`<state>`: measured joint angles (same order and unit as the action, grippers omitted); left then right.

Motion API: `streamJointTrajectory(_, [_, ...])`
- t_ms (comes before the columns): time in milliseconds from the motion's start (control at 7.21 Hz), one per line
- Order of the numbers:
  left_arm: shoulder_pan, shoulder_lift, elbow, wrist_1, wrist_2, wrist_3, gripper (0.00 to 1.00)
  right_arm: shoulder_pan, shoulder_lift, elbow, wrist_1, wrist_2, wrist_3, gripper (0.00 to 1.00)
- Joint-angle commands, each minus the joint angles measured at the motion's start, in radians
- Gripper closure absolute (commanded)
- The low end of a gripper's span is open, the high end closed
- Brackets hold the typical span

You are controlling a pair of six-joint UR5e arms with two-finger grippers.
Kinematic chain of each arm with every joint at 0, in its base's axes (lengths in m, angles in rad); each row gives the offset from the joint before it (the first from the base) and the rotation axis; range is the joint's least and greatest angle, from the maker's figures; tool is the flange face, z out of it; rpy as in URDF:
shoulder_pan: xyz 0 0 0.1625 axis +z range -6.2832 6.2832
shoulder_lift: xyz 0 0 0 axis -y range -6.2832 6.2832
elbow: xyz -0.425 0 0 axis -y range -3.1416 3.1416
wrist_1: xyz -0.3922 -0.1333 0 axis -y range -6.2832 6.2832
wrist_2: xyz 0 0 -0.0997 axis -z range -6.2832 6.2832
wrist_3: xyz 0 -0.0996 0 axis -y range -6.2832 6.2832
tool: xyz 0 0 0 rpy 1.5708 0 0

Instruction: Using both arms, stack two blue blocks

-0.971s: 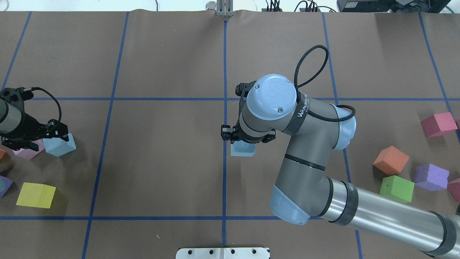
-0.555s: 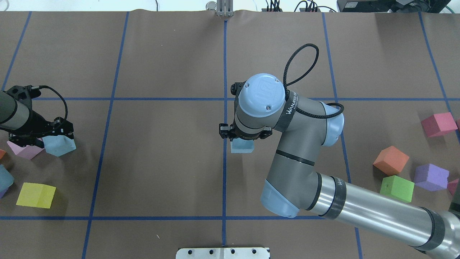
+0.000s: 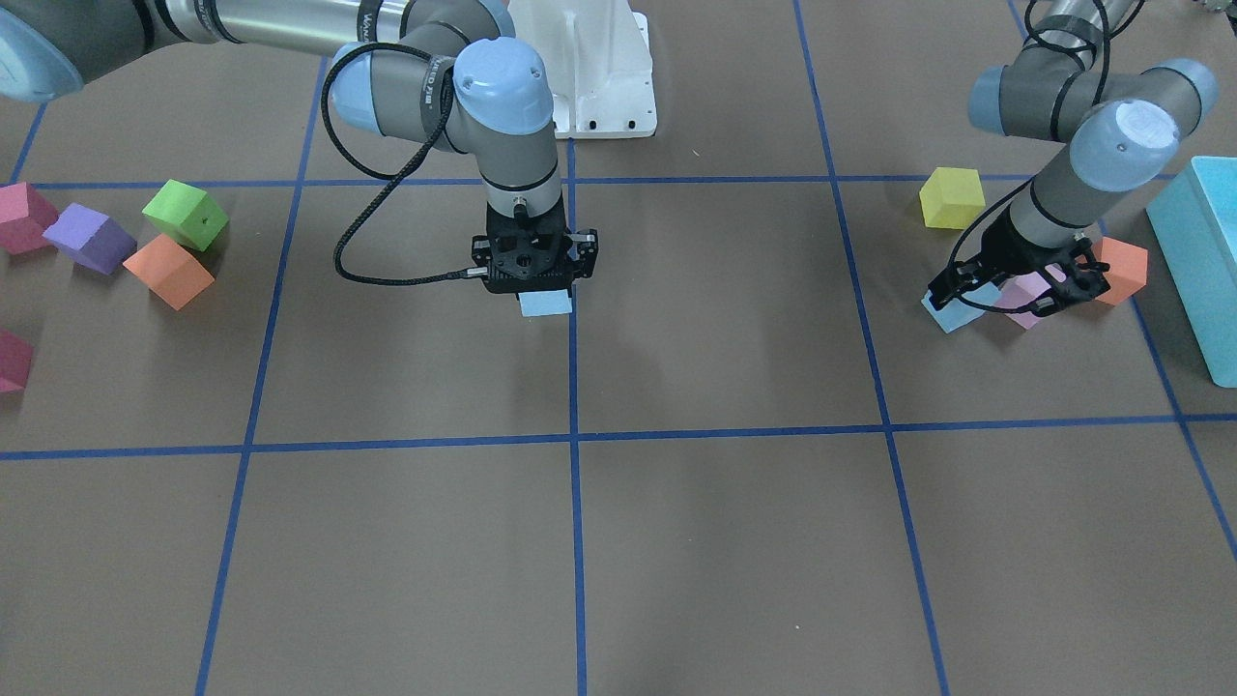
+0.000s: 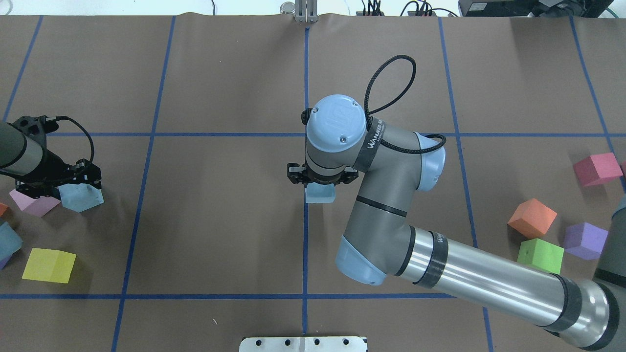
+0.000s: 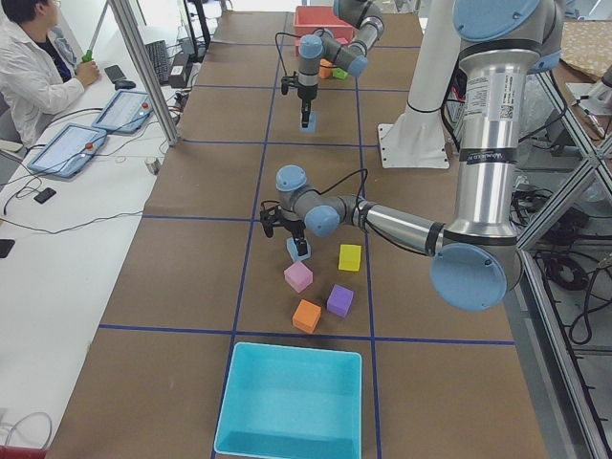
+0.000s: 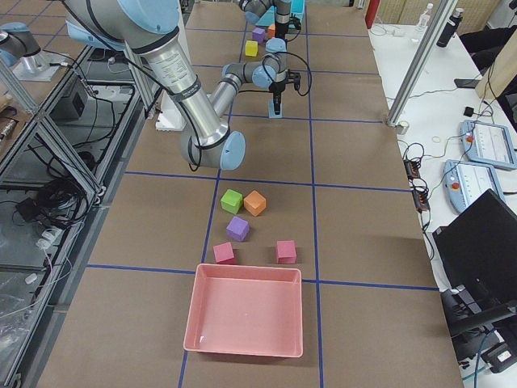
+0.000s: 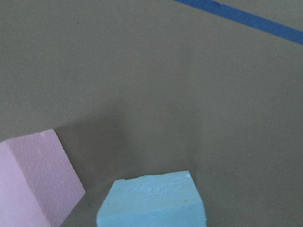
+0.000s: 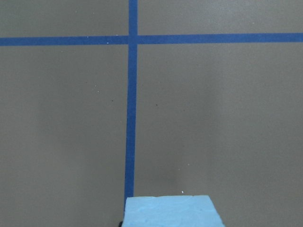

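Note:
My right gripper (image 4: pixel 319 183) is shut on a light blue block (image 4: pixel 320 194) and holds it at the central blue tape line; the block also shows in the front view (image 3: pixel 546 303) and at the bottom of the right wrist view (image 8: pixel 173 211). My left gripper (image 4: pixel 61 180) sits low at the far left, open over the second blue block (image 4: pixel 80 198), which rests on the table. That block shows in the front view (image 3: pixel 952 315) and in the left wrist view (image 7: pixel 151 201). The fingers of both grippers are in sight.
A pale pink cube (image 4: pixel 34 204) touches the left block's side, with a yellow cube (image 4: pixel 49 265) nearer. Red (image 4: pixel 596 168), orange (image 4: pixel 532 217), green (image 4: pixel 540 255) and purple (image 4: pixel 586 240) cubes lie at the right. A turquoise bin (image 3: pixel 1198 261) and a pink bin (image 6: pixel 246 319) stand at the table's ends.
My right arm has carried its blue block a little lower and leftward at the central tape line. My left gripper has lowered a little over its blue block.

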<state>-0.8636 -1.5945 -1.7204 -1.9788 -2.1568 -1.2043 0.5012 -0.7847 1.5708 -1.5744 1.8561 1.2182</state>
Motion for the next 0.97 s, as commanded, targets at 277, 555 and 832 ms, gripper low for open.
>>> streamJointTrajectory(277, [0.0,-0.027,0.035,-0.002,0.0,-0.003,0.28,0.0,0.053,-0.118,0.07,-0.008,0.011,0.36])
streamJointTrajectory(555, [0.0,-0.028,0.021,0.003,-0.003,-0.003,0.47,0.0,0.064,-0.161,0.131,-0.011,0.017,0.36])
streamJointTrajectory(832, [-0.009,-0.039,0.002,0.012,-0.078,-0.003,0.47,0.0,0.062,-0.164,0.129,-0.011,0.017,0.34])
